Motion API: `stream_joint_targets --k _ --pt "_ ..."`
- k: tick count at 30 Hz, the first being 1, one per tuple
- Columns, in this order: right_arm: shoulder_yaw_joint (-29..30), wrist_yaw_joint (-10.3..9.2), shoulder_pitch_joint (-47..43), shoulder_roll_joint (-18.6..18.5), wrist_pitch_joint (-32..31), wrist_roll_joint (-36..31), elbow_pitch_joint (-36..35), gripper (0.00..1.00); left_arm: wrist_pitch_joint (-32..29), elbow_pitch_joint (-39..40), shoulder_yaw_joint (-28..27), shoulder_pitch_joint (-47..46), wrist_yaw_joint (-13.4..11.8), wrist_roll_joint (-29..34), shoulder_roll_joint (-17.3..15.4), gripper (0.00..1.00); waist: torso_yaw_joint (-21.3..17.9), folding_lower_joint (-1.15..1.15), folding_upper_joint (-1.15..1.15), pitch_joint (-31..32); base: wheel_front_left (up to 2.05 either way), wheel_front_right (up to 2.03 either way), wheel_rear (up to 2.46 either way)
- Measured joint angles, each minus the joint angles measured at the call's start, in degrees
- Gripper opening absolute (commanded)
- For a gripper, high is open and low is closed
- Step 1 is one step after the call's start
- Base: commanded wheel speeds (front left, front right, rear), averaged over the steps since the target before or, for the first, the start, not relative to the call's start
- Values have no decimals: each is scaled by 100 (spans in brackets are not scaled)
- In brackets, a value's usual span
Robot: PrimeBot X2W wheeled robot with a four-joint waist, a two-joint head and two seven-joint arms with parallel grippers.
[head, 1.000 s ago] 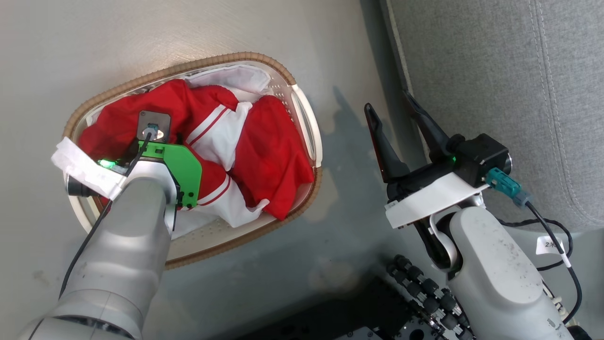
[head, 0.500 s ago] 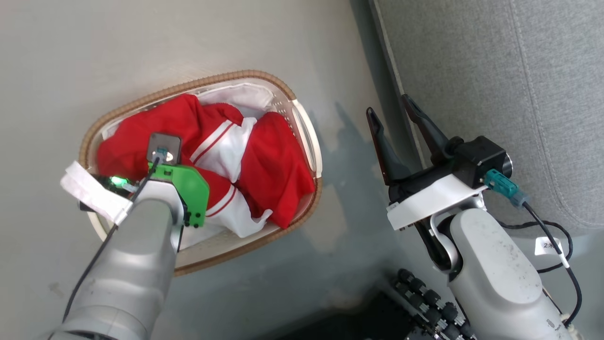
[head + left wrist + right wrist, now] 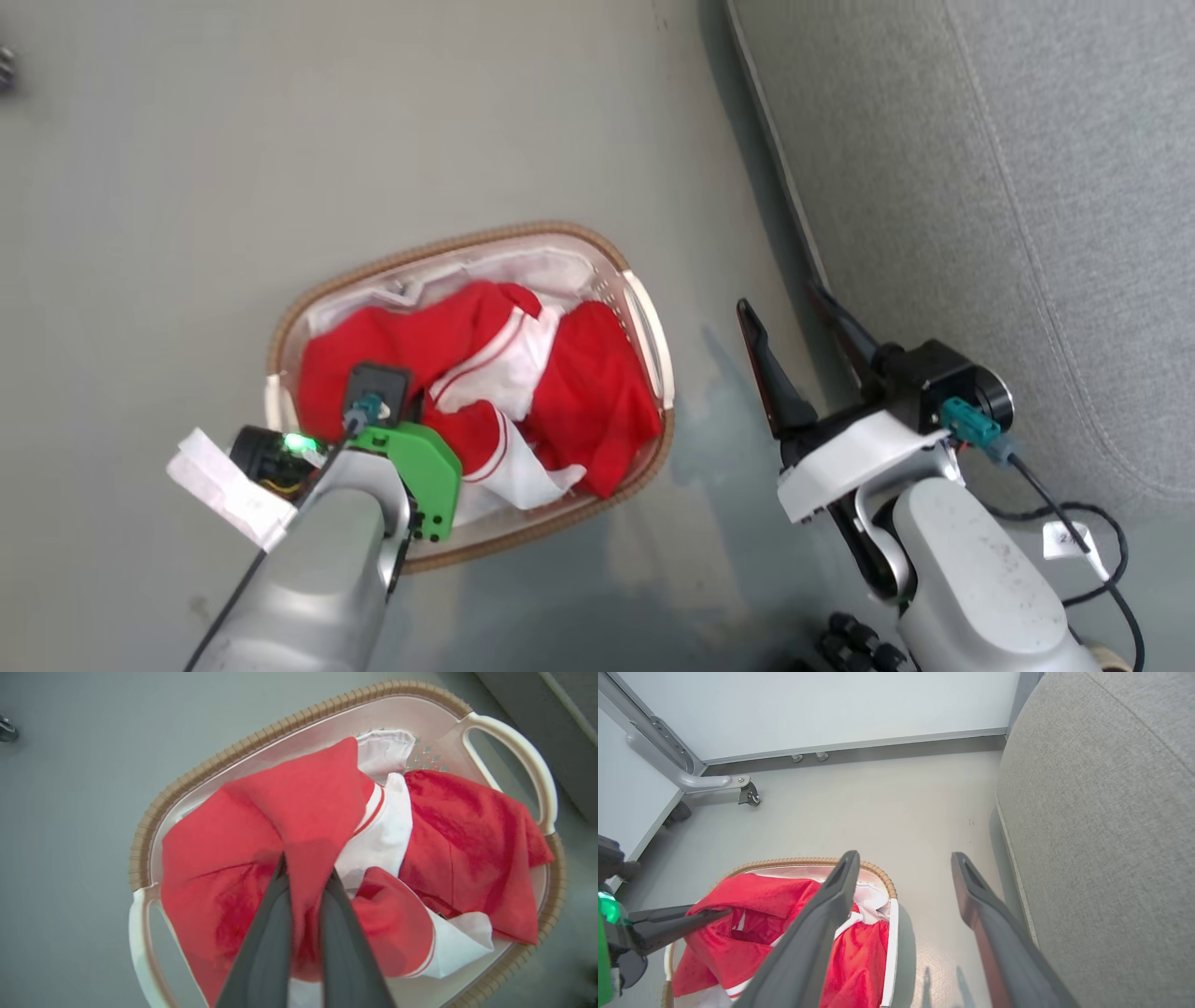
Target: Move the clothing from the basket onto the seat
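The basket stands on the floor just left of the grey seat. Red clothing with white trim is heaped inside it over a white liner. My left arm reaches down into the basket's left half. In the left wrist view my left gripper is shut on a raised fold of the red clothing, above the basket. My right gripper hangs open and empty between basket and seat. Its view shows the basket, the clothing, the left gripper pinching cloth, and the seat.
Grey floor surrounds the basket. A white wall panel with a baseboard stands at the far end, beside a metal frame on a caster. Black cables hang beside my right arm near the seat's front.
My left gripper has shut on a fold of the red clothing. The head camera has moved, so the basket looks smaller and lower. The right gripper stays open.
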State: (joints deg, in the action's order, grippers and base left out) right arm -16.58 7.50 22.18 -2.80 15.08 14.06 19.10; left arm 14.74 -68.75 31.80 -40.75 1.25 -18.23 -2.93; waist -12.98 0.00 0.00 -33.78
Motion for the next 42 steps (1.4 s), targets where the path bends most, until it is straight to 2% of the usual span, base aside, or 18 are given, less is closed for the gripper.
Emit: stream_joint_targets --k 12,20,27,36,42 --pt "155 0 -751 1 0 -181 258 100 30 1719 54 928 -82 -235 8 0 429 0 0 1164 0 0 0" --pt "230 0 -1217 0 0 -199 293 100 36 2994 -275 1478 -46 -154 8 0 719 0 1 1942 0 0 0" --pt "222 0 -1507 1 0 -303 301 100 38 3949 -615 1885 91 -79 8 0 942 -1 0 2531 0 0 0" --pt "241 0 -1754 0 0 -347 325 100 37 4756 -831 1992 278 -163 8 0 1166 -1 1 3047 0 0 0" --pt "207 1 -1840 0 0 -301 343 100 38 5198 -811 1989 279 -368 5 0 1213 -1 1 3261 0 0 0"
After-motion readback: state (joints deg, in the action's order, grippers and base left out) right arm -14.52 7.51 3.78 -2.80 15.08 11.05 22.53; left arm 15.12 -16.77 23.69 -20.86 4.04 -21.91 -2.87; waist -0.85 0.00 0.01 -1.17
